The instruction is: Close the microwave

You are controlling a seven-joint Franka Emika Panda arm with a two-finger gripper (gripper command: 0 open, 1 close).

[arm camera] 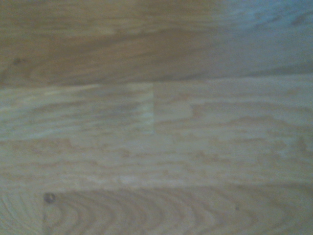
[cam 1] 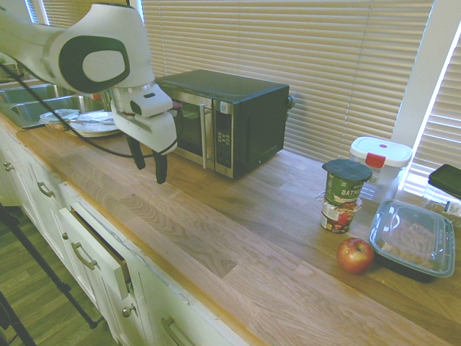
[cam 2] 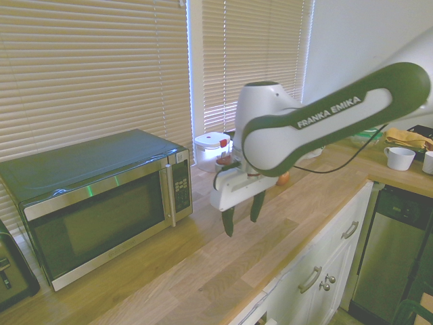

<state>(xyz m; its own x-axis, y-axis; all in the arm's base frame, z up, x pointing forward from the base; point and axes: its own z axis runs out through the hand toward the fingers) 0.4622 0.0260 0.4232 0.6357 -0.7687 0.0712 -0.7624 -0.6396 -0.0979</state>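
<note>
The microwave is a black box with a steel-trimmed front and stands on the wooden counter against the blinds. Its door lies flush with the front, shut, beside the button panel. My gripper hangs above the counter in front of the microwave, clear of the door, pointing down. Its two dark fingers stand apart with nothing between them. The wrist view shows only blurred wood grain of the counter.
An apple, a lidded food tray, stacked cups and a white tub sit along the counter past the microwave. Plates and a sink lie behind the arm. Mugs stand at the far end.
</note>
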